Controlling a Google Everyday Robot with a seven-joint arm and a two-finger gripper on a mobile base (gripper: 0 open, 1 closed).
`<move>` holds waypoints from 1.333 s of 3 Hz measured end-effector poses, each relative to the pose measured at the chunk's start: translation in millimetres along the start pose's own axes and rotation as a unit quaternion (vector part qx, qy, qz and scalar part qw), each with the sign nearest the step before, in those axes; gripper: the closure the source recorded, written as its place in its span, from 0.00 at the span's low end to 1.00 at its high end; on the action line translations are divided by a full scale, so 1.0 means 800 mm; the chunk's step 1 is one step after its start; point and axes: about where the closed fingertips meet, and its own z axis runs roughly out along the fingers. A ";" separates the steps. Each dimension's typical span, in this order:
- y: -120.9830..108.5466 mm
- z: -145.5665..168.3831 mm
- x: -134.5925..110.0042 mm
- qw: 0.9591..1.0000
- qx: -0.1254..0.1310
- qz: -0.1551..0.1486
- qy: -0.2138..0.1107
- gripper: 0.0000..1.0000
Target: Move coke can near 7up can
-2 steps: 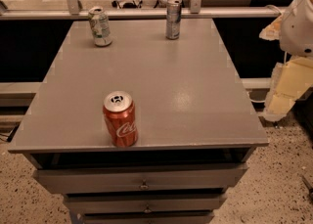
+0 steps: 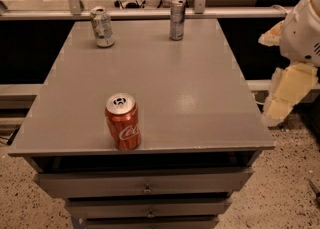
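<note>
The gripper (image 2: 288,93), a pale cream assembly under a white arm housing (image 2: 302,28), hangs off the right side of the table (image 2: 200,98), clear of its edge and touching nothing. It is spread fully open.

The grey tabletop carries three cans. The coke can (image 2: 122,121) stands upright near the front edge, left of centre and well apart from the gripper. Its body is red with white cursive script low on the side facing the camera, and its top is silver with the tab visible.

The 7up can (image 2: 102,27) stands at the rear left, whitish-silver with green markings and a slightly dented wall. It is well apart from the coke can.

A taller slim silver-grey can (image 2: 176,19) stands at the rear centre, to the right of the 7up can.

Drawers (image 2: 145,183) with small pulls sit below the tabletop. The floor (image 2: 285,193) is speckled.
</note>
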 end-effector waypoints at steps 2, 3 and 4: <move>0.036 0.096 -0.096 0.981 -0.064 -0.031 -0.182 0.00; 0.072 0.137 -0.164 0.949 -0.110 -0.035 -0.293 0.00; 0.099 0.152 -0.208 0.921 -0.140 -0.028 -0.363 0.00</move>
